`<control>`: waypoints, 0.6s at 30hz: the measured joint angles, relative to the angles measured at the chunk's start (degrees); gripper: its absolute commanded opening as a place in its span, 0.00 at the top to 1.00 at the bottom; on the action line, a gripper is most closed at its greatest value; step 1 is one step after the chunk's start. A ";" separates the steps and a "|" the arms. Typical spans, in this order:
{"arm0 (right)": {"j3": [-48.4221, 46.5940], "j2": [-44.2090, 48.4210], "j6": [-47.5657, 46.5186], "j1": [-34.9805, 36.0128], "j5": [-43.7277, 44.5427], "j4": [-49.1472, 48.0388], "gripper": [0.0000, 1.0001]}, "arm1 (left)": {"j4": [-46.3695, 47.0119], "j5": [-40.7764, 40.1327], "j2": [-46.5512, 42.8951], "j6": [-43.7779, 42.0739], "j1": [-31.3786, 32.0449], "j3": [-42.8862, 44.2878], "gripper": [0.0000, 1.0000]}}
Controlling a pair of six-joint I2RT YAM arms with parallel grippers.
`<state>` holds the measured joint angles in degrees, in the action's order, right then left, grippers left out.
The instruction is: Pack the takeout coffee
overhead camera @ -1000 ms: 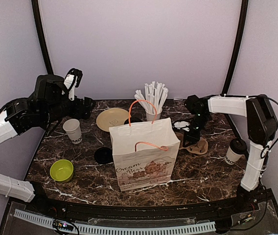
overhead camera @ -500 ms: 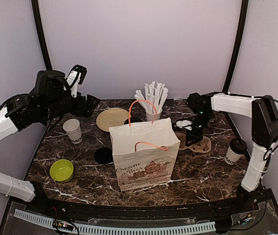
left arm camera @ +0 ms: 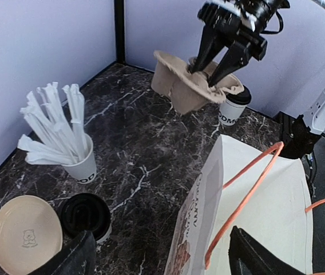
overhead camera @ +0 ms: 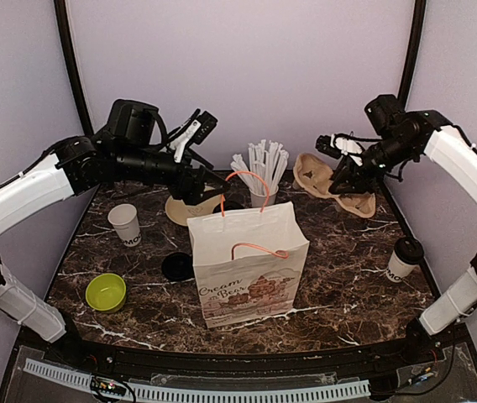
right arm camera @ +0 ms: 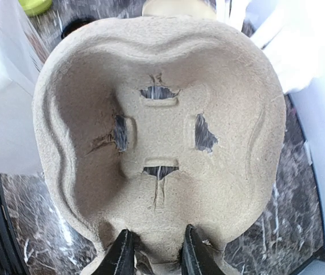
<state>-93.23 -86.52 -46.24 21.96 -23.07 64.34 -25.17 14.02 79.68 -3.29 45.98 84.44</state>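
Observation:
One takeout coffee (overhead camera: 404, 256), a white cup with a black lid, stands at the table's right edge; in the left wrist view this takeout coffee (left arm camera: 234, 109) shows behind the raised carrier. A second lidded cup (left arm camera: 85, 215) stands between the plate and the straws, mostly hidden behind the bag in the top view. My right gripper (overhead camera: 343, 176) (right arm camera: 158, 258) is shut on the middle ridge of a brown pulp cup carrier (overhead camera: 327, 180) (right arm camera: 162, 120), held tilted in the air. My left gripper (overhead camera: 198, 191) (left arm camera: 165, 260) is open, its fingers at the white paper bag's (overhead camera: 247, 264) (left arm camera: 265, 217) orange handle.
A white cup of wrapped straws (overhead camera: 262, 172) stands behind the bag, next to a tan plate (overhead camera: 180, 206). A lidless white cup (overhead camera: 125, 224), a loose black lid (overhead camera: 177, 266) and a green bowl (overhead camera: 106, 291) are at the left. Purple walls close in the table.
My right arm has lifted the carrier off the table, up and back. My left arm has swung right to the bag's top.

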 measured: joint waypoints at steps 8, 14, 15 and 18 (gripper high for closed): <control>-8.63 3.39 1.97 0.11 -7.69 2.60 0.75 | 0.26 9.79 5.73 -0.57 0.57 2.95 0.31; -13.75 3.74 3.63 3.74 -12.31 3.58 0.74 | 0.63 10.47 6.67 -0.55 0.81 6.16 0.48; -14.51 3.80 4.04 5.62 -12.90 3.67 0.74 | 0.61 10.38 6.67 -0.87 0.81 6.60 0.51; -16.00 4.00 5.29 10.12 -14.21 3.67 0.73 | 0.00 10.45 6.67 -1.05 0.79 7.26 0.60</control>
<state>-109.23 -82.52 -40.95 32.08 -37.28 68.01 -25.17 24.47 86.35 -4.34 46.76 91.70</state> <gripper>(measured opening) 0.264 0.482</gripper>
